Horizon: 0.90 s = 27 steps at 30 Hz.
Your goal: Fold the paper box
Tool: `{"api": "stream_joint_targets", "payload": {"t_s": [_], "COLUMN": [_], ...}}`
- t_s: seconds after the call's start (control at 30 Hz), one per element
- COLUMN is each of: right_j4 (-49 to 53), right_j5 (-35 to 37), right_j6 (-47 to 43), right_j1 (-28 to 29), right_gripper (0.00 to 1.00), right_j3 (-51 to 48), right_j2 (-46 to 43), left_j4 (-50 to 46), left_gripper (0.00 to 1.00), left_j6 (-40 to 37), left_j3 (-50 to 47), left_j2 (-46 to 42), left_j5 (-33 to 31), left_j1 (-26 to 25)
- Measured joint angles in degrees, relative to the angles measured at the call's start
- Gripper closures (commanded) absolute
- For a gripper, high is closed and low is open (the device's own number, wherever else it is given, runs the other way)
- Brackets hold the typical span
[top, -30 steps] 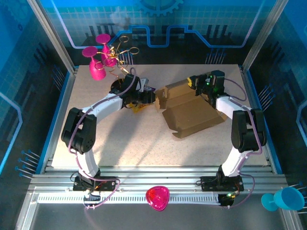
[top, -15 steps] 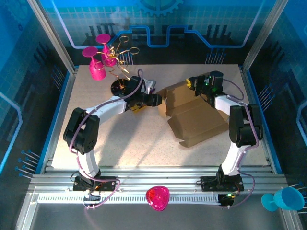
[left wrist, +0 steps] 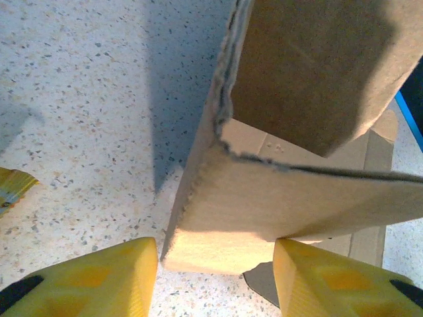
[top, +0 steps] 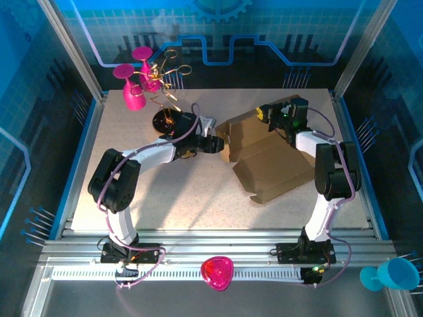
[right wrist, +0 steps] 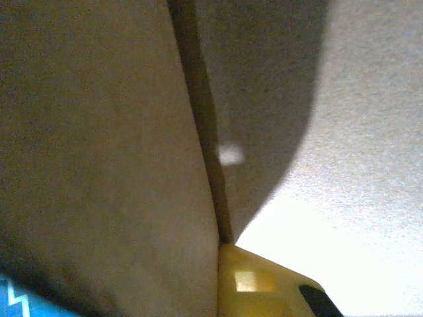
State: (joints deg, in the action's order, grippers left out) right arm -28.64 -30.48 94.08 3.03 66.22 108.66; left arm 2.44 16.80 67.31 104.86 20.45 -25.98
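The right pincer [top: 275, 117] sits at the far flap of the paper box [top: 271, 165], closed. Up close its one yellow finger [right wrist: 264, 287] lies flush against dim, blurred cardboard, and I can't make out whether any of it is nipped. The left pincer [top: 213, 144] is at the box's left edge. Its two yellow fingers [left wrist: 106, 277] stand apart with a raised flap's lower edge between them. Whether they squeeze that flap or merely straddle it, I cannot tell. The arms cover part of the box's far side.

The box lies right of centre on the bench [top: 165, 191], a plain brown corrugated sheet. Its near panel is flat and its far panels are tipped up. The cut edges are ragged and show the fluting. A striped yellow snack packet [left wrist: 12, 188] pokes in, cut off, beside the left pincer.

The bench is pale speckled stone-look, framed by aluminium rails, inside blue-lit walls. At its far left stand pink goblets [top: 132, 86], tangled gold wire [top: 165, 69] and a black disc [top: 164, 121]. On the front rails rest a pink bowl [top: 217, 273] and a blue cup [top: 396, 274].
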Motion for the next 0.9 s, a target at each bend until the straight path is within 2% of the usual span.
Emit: {"api": "stream_joint_targets", "payload": {"t_s": [0.27, 0.5, 0.9], "right_j4": [-0.5, -2.1, -15.8], "right_j5": [-0.4, -1.2, -2.0], "right_j6": [0.3, 0.8, 4.0], "right_j1": [-0.2, -0.4, -0.5], "right_gripper": [1.00, 1.00, 1.00], "right_j3": [0.0, 0.0, -3.0], "right_j2": [0.0, 0.0, 2.4], "left_j4": [2.2, 3.1, 3.9], "left_gripper": [0.52, 0.53, 0.51], "left_j6": [0.9, 1.0, 1.3], "left_j3": [0.0, 0.5, 2.8], "left_j2": [0.0, 0.0, 1.7], "left_j5": [0.5, -0.2, -10.5], "left_j1": [-0.3, -2.7, -6.1]}}
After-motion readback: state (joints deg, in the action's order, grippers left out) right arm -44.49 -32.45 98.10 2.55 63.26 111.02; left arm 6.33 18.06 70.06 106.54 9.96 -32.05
